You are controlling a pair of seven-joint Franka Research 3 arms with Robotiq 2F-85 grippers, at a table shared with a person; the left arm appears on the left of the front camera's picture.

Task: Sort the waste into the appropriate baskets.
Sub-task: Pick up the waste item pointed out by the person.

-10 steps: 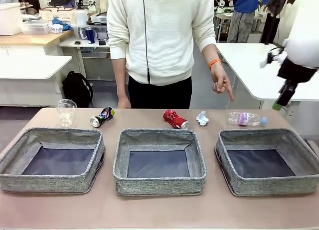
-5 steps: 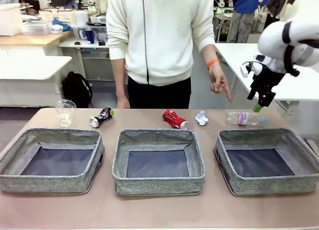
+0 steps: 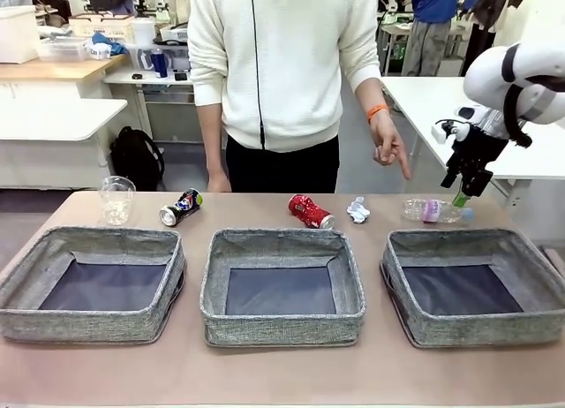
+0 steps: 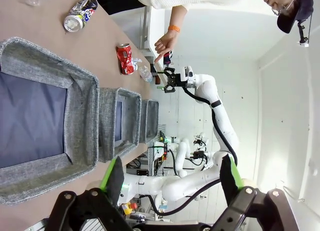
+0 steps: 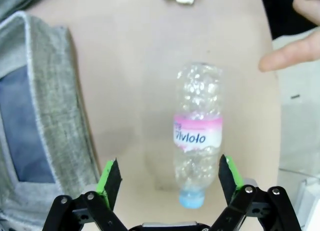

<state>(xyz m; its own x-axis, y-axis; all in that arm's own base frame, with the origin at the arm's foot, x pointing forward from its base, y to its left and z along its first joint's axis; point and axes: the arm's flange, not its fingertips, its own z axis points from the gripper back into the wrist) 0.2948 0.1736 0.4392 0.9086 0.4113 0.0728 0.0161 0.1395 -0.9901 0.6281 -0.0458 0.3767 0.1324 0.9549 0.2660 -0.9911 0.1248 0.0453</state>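
Lying farthest right in the waste row: a clear plastic bottle [image 3: 433,211] with pink label and blue cap, on its side on the table [image 3: 282,373], just behind the right basket [image 3: 477,330], cap end towards the table's right edge.
Right arm: the right gripper [image 3: 459,197] hangs just above the bottle's cap end, jaws spread wide and holding nothing. In the right wrist view the bottle lies lengthwise below the green pads, nearer one pad, with the cap closest to the camera.
Pointing: the person's hand [image 3: 390,150], with an orange band at the wrist, has its index finger aimed down at the base end of the bottle.
Other waste, going left along the far side: paper wad, then the crushed red can [image 3: 310,211] behind the middle basket [image 3: 282,326], then the dark printed can [image 3: 180,207] on its side, then the clear plastic cup [image 3: 116,199] standing upright behind the left basket [image 3: 88,326].
Baskets: three grey woven bins side by side along the near side, dark bottoms showing.
Left arm: the left gripper [image 4: 171,175] sits off the table's left end, jaws wide apart with nothing between them, looking along the row of baskets.
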